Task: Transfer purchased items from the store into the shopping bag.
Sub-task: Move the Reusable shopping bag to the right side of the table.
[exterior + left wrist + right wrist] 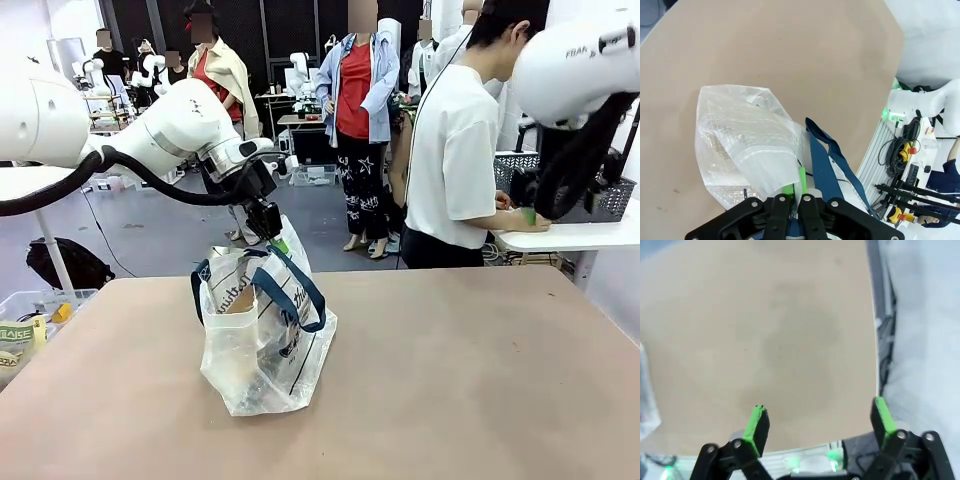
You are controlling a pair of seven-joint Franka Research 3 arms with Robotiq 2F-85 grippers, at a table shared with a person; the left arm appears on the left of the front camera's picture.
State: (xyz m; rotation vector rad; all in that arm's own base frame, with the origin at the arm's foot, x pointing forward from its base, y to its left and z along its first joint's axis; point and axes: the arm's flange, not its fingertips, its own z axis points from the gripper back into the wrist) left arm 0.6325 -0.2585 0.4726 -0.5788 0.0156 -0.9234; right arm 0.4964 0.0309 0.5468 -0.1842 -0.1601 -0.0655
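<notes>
Bag (pixel 265 335) standing on counter (pixel 470 380), left gripper (pixel 268 228) pinching its rim with jaws clamped, probably propping it open for loading, right gripper (pixel 817 427) idling spread wide, empty.

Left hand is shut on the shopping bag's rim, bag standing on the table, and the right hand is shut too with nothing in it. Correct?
Not quite. The right hand is open, as the right wrist view shows, with nothing between its fingers. The rest holds: the left hand is shut on the shopping bag, which stands on the table.

A robot lab; other white robot arms (pixel 150 65) at tables at eleven o'clock; dressed mannequins at twelve; cabling underfoot.
</notes>
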